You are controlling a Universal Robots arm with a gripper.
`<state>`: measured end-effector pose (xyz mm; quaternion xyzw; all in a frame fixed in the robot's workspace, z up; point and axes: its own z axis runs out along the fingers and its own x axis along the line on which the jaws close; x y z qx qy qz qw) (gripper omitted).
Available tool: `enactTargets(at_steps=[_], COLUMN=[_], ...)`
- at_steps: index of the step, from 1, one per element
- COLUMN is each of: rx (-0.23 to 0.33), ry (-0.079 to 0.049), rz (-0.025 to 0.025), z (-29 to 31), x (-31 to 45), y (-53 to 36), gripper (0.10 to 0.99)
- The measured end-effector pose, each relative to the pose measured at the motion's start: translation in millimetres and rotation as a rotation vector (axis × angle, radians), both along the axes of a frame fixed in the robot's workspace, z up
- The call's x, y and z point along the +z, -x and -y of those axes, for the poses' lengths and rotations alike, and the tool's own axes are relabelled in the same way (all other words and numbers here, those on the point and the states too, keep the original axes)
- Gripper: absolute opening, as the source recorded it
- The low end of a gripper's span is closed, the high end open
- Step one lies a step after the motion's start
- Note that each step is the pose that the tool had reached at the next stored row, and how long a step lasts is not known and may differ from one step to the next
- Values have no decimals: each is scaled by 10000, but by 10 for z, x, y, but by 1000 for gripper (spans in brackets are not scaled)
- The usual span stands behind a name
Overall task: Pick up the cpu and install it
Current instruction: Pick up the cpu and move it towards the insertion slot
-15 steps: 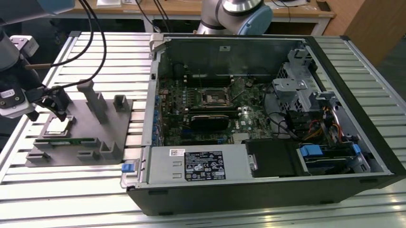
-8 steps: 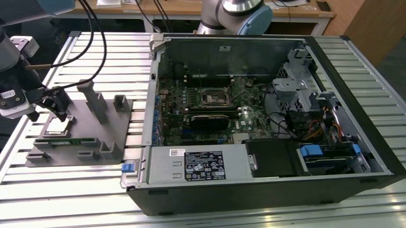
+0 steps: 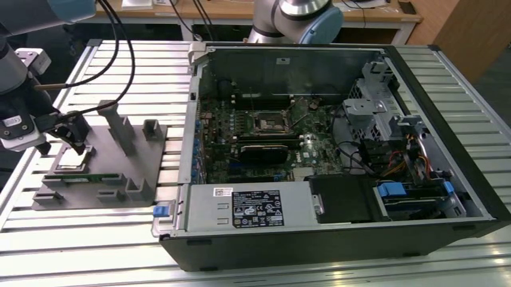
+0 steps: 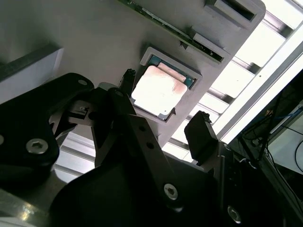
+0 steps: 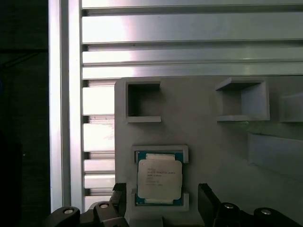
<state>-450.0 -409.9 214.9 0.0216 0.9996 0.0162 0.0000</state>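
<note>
Exterior view: the arm reaches over the grey tray (image 3: pixel 119 192), which lies on the slatted counter (image 3: pixel 88 245) at the exterior view's left, just beside the open computer case (image 3: pixel 447 149). The black socket (image 3: pixel 267 122) sits on the board inside the case, well apart from the tray. A green memory strip (image 3: pixel 88 177) lies in a slot of the tray.

Both wrist views: the cpu (image 5: pixel 159 178) lies flat, silvery top up, in its square recess in the tray, near the tray's edge. The pincer (image 5: pixel 162 193) hangs over it with its fingers (image 5: pixel 207 198) spread, one on each side of the recess. The fingers flank the cpu and a gap shows between each fingertip and the chip, so nothing is pinched. In the second wrist view the same layout appears at an angle, with the cpu (image 4: pixel 158 90) between the two dark fingertips (image 4: pixel 201 127).
</note>
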Motion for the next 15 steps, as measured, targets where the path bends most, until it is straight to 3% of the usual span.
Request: enactTargets(at_steps=[15], rx=[-138], ry=[4], rz=[0], z=[-4], x=[-167], y=[-4], gripper=[706])
